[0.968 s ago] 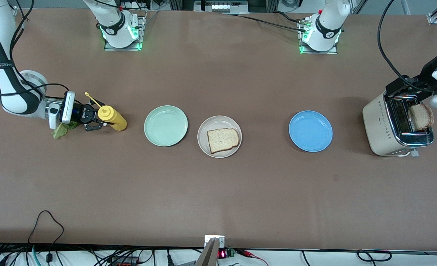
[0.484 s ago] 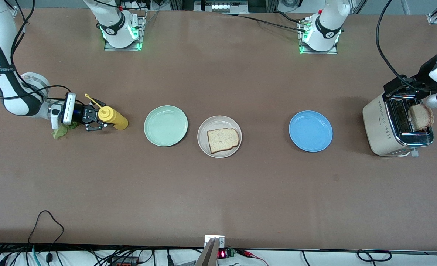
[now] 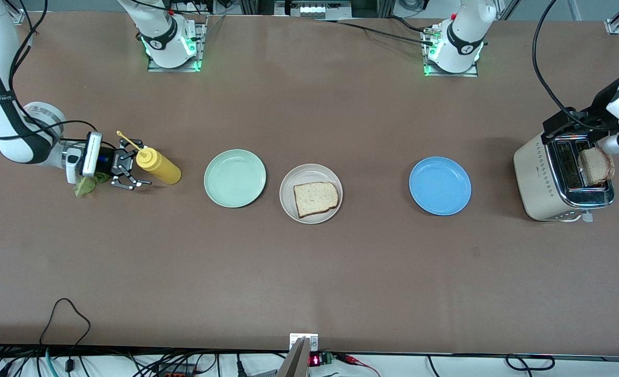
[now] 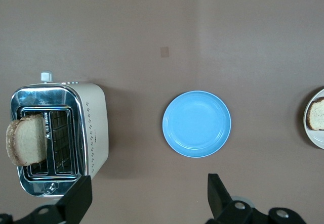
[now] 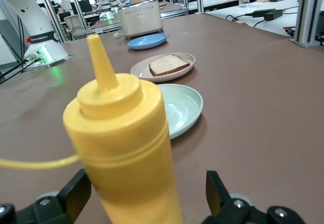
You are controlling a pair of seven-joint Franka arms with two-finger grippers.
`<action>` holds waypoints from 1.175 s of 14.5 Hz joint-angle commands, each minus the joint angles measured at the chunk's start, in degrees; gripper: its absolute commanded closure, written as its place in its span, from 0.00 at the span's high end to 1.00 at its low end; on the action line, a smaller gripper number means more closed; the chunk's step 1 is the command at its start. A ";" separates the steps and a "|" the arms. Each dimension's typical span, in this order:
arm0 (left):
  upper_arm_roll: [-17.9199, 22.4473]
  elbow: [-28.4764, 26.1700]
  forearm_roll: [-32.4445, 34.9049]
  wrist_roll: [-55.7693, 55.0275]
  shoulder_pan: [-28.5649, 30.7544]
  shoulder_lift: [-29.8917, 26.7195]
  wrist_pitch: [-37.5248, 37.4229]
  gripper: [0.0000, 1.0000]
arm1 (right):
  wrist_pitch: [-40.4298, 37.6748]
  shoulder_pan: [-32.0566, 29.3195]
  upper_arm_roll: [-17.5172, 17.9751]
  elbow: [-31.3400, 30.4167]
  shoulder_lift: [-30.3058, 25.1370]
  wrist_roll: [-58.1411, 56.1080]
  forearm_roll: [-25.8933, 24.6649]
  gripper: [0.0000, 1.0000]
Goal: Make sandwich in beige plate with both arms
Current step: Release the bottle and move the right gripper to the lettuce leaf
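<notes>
The brown matte table carries a boxy cream-and-chrome toaster at the left arm's end, a second bread slice standing up out of its slot, probably waiting to be lifted. The left gripper hangs over the toaster, jaws spread and empty. Three round shallow plates sit in a row: mint-green, beige plate, blue. The beige plate holds one square, crusted bread slice, so the sandwich is barely begun. At the right arm's end, the right gripper stands wide open around a glossy yellow squeeze bottle, not gripping it. A crinkled lettuce leaf lies beneath that wrist.
</notes>
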 commanded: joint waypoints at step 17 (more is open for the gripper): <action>-0.28 0.05 0.40 0.65 1.01 -0.21 0.59 1.00 | -5.17 -3.78 -10.80 6.10 -7.22 35.29 -11.06 1.00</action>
